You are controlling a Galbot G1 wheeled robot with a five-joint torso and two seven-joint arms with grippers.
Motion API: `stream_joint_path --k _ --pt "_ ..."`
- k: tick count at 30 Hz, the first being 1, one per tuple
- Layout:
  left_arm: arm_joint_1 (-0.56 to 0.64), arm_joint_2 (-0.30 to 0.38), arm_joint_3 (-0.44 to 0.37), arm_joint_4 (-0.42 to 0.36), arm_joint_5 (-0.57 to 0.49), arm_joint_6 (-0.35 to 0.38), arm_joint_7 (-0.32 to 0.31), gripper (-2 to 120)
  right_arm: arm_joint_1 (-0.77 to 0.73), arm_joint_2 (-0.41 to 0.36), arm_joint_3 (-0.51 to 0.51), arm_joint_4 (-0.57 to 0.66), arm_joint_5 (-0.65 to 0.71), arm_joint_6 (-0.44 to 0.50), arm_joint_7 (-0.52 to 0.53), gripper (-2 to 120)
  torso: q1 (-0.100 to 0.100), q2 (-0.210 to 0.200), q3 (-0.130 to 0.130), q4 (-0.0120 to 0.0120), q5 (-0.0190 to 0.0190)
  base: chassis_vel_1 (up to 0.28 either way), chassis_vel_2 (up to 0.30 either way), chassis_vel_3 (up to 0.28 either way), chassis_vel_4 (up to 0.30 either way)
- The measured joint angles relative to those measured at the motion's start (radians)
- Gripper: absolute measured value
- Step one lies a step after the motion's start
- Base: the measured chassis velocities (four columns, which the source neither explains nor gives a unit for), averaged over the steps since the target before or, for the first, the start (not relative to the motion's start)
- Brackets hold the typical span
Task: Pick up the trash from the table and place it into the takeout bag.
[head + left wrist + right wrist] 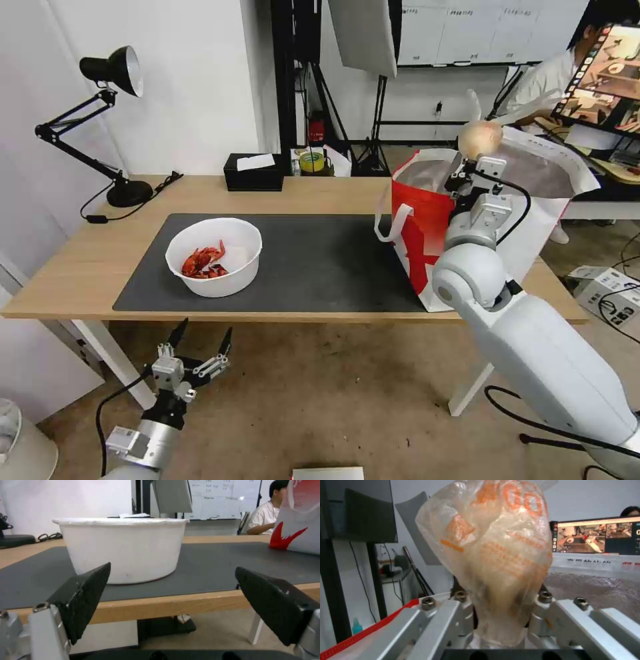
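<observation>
**Onlooker 1:** Right gripper (475, 162), raised over the open mouth of the boxy red and white takeout bag with silver foil lining (427, 220): clamped on the bun in its thin clear plastic wrapper (480, 139). Not yet released, so that piece counts as in transit.

**Onlooker 2:** And the remainder?

**Onlooker 1:** On the dark grey rectangular mat (320, 267) of the light wood surface (67, 267) I see one item left: the white round bowl holding red crayfish shells (214, 256). Left gripper (201, 341), low in front of the surface's near edge and facing that bowl: spread wide, empty. I judge the task well along, with the bun to drop and the bowl to follow.

**Onlooker 2:** Any writing?

**Onlooker 1:** Orange print on the bun wrapper, large rounded characters, too creased to read. Bag: red pattern on the side, no legible words. Black tissue box (253, 172) at the back: no label visible.
</observation>
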State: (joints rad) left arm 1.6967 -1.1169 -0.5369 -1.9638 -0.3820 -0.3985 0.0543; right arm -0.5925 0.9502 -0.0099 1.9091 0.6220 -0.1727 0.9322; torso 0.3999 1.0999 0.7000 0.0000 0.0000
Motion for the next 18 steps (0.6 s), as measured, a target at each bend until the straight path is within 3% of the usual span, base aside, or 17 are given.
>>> stream_joint_path --k 18 --pt "0.009 -0.002 0.003 -0.004 0.006 0.000 0.001 100 0.008 -0.011 -0.011 0.003 0.002 -0.001 -0.003 93 0.000 0.000 0.000 0.0000 0.0000 0.000 0.000 0.000 0.000"
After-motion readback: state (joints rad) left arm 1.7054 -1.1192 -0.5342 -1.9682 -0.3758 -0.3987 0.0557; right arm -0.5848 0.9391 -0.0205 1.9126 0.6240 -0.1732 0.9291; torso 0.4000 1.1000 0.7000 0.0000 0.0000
